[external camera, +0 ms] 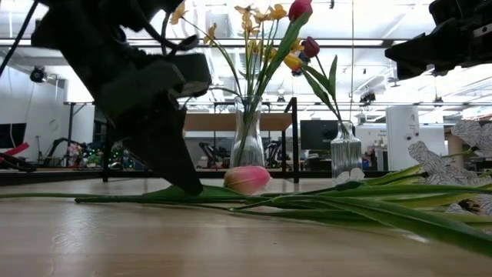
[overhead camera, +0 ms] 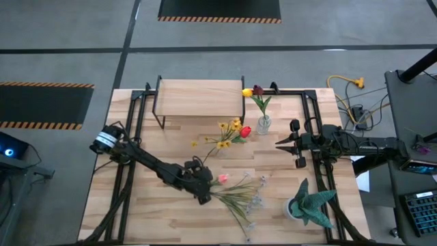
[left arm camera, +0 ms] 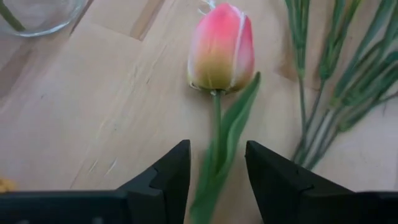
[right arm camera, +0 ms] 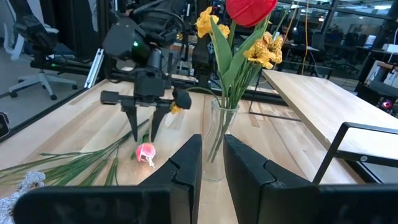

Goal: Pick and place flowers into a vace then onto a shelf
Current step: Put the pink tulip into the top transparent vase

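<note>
The bench (overhead camera: 136, 212) is a pale wooden top of joined planks, with black rails running along both sides. At its far edge stands the shelf (overhead camera: 199, 91), its light top bare. Two clear glass vases stand on the wood: one (overhead camera: 263, 124) near the far right, the other (right arm camera: 219, 143) nearer the middle (both holding stems). A pink tulip (overhead camera: 222, 178) lies flat beside loose green stems (overhead camera: 240, 197), and a teal potted plant (overhead camera: 308, 205) sits at the near right.
</note>
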Controlling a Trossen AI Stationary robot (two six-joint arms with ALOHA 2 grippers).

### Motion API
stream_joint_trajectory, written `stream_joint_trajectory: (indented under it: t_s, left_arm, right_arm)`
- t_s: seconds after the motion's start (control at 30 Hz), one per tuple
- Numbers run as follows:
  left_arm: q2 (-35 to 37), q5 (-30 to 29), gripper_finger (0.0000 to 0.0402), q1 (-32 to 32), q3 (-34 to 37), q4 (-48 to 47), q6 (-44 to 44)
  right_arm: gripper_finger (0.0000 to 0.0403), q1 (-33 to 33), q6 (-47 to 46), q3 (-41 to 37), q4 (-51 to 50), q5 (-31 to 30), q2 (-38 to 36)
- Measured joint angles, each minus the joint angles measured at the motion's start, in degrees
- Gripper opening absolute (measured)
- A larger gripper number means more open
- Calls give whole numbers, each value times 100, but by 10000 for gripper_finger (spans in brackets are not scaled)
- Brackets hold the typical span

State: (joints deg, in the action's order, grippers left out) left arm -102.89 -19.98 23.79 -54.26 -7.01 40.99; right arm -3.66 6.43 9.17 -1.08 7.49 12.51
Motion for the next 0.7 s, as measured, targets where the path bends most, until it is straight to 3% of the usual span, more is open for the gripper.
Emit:
stream_joint_trajectory:
  t_s: [0.17,0.43,0.7]
  left_arm:
    - [6,60,130,2,-331,-944,2]
    - [8,67,87,2,-796,-2000,7]
    - [21,61,112,2,-1732,-3361,8]
  right_arm:
    - [57,0,-1,0,0,1,0]
    - [57,0,-1,0,0,1,0]
    - [57,0,-1,0,-2,1,0]
